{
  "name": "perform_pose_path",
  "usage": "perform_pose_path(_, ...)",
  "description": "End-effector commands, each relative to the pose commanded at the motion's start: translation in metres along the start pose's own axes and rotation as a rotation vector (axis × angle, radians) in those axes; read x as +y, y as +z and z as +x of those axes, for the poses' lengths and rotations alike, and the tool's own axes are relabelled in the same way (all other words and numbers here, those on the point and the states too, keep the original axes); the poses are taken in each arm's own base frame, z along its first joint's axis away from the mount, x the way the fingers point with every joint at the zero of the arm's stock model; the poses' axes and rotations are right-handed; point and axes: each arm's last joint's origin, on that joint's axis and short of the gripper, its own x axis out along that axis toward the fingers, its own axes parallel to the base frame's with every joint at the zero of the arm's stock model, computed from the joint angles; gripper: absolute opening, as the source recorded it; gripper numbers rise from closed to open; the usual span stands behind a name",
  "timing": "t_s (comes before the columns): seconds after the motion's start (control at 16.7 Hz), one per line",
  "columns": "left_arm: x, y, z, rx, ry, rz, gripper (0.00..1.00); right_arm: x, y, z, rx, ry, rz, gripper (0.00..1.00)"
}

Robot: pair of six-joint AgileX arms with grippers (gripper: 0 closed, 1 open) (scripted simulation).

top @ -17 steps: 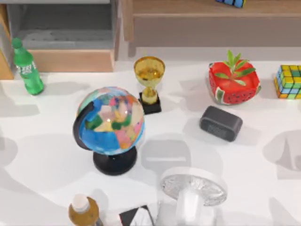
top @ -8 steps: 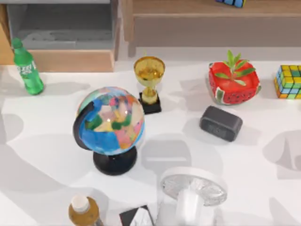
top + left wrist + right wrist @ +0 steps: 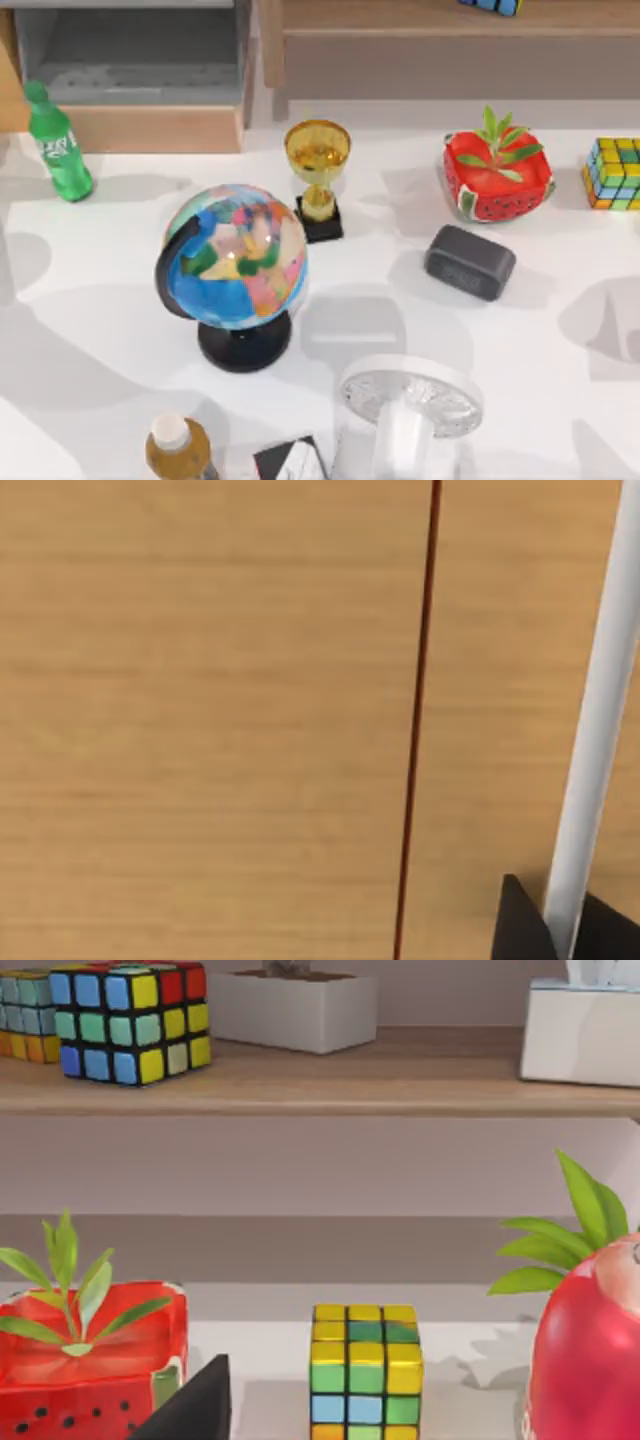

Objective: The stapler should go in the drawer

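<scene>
White table (image 3: 560, 390) carries globe (image 3: 232, 262) (trophy (image 3: 317, 178) beside it).

Tan drawer (image 3: 150, 128) stands open, grey inside, table's far left.

Light tan drawer (image 3: 150, 128), grey inside; green bottle (image 3: 58, 143); multicoloured globe (image 3: 238, 257); gold trophy (image 3: 318, 165); watermelon-patterned red planter (image 3: 497, 178).

The bench (image 3: 560, 400) is carrying one globe (image 3: 232, 262), one gold trophy (image 3: 317, 172), one green bottle (image 3: 56, 143), one dark grey block (image 3: 470, 262), one watermelon planter (image 3: 497, 175) and one puzzle cube (image 3: 614, 173); two cubes (image 3: 130, 1020) are sitting on the shelf (image 3: 320, 1088).
</scene>
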Motion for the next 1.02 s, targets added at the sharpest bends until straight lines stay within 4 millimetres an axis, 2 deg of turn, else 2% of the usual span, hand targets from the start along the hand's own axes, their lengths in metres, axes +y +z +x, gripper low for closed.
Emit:
perform_pose_path(0.66,0.0,0.0,0.0,0.0,0.0,0.0,0.98,0.0,0.0,0.0,0.0,0.0,0.0,1.0)
perform_pose_path(1.02,0.0,0.0,0.0,0.0,0.0,0.0,1.0,0.0,0.0,0.0,0.0,0.0,0.0,1.0)
